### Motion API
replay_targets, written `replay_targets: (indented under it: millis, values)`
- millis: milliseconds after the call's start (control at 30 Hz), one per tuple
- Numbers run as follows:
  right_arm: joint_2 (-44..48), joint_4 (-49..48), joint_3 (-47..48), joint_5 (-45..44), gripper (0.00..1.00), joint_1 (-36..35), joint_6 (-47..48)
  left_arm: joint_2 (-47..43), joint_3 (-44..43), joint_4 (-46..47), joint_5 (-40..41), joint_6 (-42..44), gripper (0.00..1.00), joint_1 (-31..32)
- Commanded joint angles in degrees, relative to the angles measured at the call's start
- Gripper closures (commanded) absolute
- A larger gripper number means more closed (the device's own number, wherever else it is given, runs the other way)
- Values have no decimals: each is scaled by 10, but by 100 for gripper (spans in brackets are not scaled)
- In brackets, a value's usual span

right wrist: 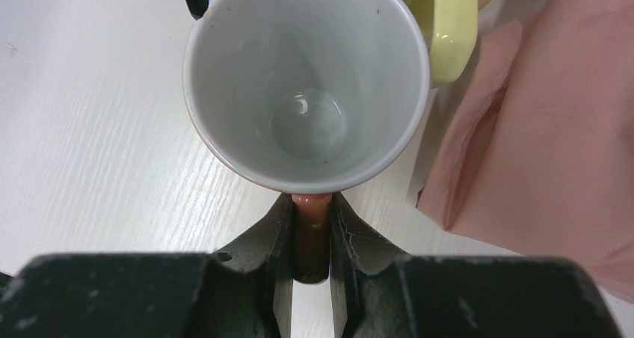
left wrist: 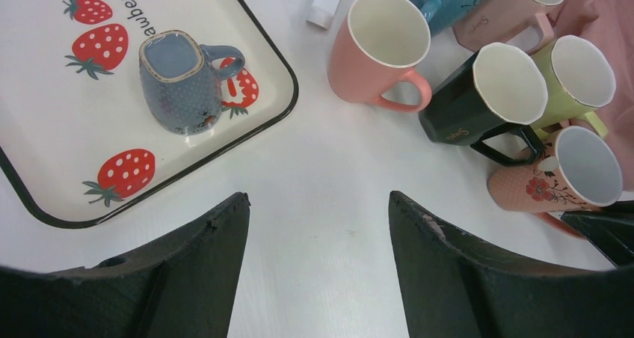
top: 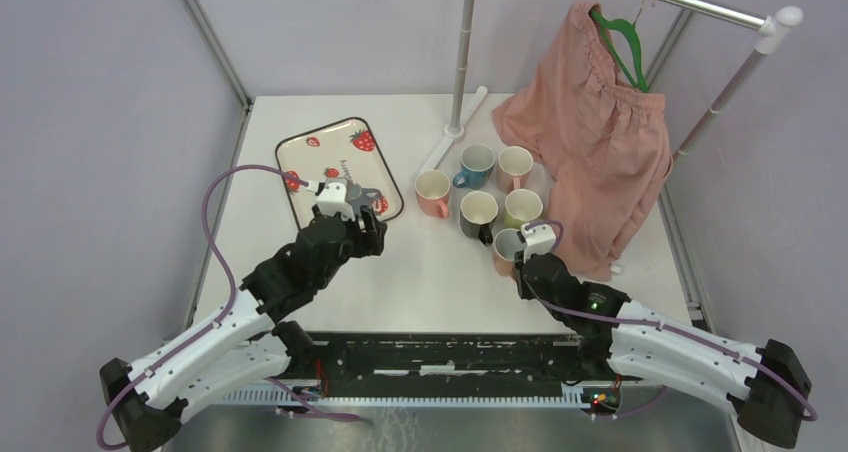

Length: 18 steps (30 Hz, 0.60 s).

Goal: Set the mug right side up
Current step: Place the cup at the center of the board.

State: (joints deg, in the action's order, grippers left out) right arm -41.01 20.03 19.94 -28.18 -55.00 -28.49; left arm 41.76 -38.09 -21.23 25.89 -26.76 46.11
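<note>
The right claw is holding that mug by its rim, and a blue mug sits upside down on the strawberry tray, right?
No. The right gripper holds the mug by its handle, not its rim, as the right wrist view shows. The blue mug is upside down on the strawberry tray.

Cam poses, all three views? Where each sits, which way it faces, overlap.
Top external: above, behind the bases, looking down the table; left arm and right arm show.
Left wrist: looks down over open jaws at tray, blue mug.
Right wrist: looks down into floral mug; jaws shut on its handle.
Shared: all see floral mug.
</note>
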Motion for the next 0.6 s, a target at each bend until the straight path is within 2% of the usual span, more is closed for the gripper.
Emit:
replay_targets:
  millis: [0, 433, 567]
  values:
    - [-1, -72, 1, -30, 100, -2, 10, 2, 0, 13, 7, 9, 25, 1]
    - [-60, -143, 1, -35, 100, -1, 20, 5, -4, 13, 5, 10, 25, 1]
    - [-78, -158, 3, -37, 95, -1, 23, 4, -2, 13, 3, 10, 25, 1]
